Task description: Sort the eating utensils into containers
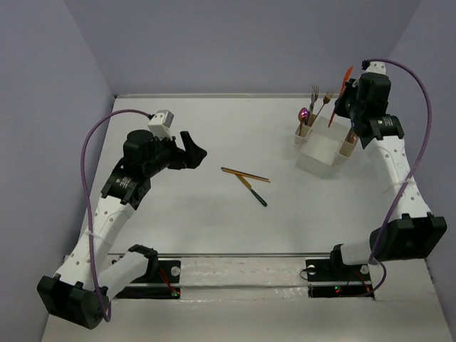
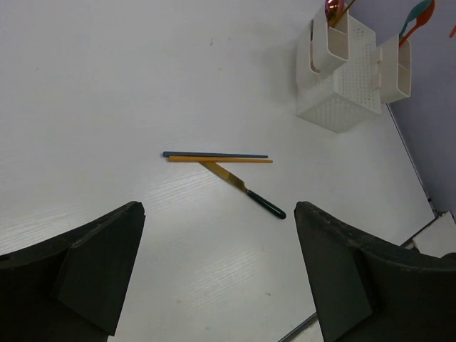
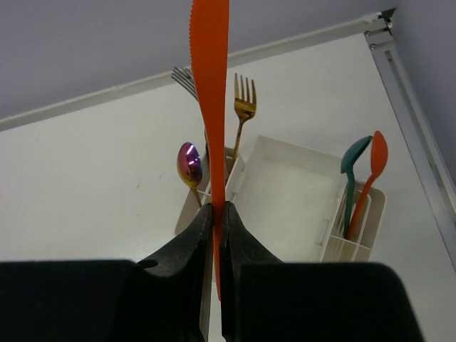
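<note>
Pinching the orange knife (image 3: 211, 85) upright, the right gripper (image 3: 216, 208) is clenched by the containers (image 1: 317, 162) at two o'clock of the table (image 1: 206, 221) — the left gripper (image 2: 217, 212) gapes wide at nine o'clock, two sticks (image 1: 245, 174) and a black-handled knife (image 1: 254, 192) lying at centre.

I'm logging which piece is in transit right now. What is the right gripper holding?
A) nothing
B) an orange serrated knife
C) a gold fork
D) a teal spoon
B: in the right wrist view the right gripper is shut on the orange knife, whose serrated blade stands up between its fingers. The gold fork and teal spoon stand in the containers.
</note>
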### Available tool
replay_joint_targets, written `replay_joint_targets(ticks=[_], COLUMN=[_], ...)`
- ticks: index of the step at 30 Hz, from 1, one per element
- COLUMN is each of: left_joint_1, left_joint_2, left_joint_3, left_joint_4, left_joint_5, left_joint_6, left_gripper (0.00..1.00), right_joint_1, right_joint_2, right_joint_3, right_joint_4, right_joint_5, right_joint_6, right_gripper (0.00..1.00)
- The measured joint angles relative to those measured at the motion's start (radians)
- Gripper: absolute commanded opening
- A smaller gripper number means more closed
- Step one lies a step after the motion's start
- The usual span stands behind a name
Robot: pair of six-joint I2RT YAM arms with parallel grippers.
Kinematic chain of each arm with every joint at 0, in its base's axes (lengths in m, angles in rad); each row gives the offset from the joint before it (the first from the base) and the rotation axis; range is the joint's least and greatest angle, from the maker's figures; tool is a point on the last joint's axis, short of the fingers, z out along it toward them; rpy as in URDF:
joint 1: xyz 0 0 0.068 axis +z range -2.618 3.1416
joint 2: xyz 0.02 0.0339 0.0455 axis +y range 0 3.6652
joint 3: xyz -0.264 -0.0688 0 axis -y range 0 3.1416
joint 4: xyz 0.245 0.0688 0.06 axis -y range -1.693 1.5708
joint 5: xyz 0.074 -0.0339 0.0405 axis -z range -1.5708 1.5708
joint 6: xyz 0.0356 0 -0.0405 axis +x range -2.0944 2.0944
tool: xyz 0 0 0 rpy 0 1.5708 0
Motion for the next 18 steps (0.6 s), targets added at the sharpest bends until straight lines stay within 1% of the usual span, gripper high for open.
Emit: replay_joint_targets(ticks=[6,9,12,18], left_joint_1=[0.0,0.0,0.0,0.0], left_joint_2=[0.0,0.0,0.0,0.0], left_joint_3=[-0.011,-0.011,-0.017,-0.032], left_joint_4=[0.002,0.002,0.011,0.025], left_joint_5=[0.011,0.015,0.024,0.034], left_joint_6=[-0.008,-0.008,-0.008,-0.008], left_gripper=[0.99,0.99,0.99,0.99], right_joint_1=[0.0,-0.004,-0.026,-0.053], right_joint_2=[-0.066,-0.154,-0.218,-0.265], right_joint_3=[-0.135,-0.238,-0.302,-0.347], right_joint_4=[0.108,0.158,0.206,0.245], right_joint_5=[-0.144,-0.217,-0.28,-0.376], right_joint_6=[-0.075,-0.101,-0.108,-0.108], right_gripper=[0.07,0.07,0.07,0.07])
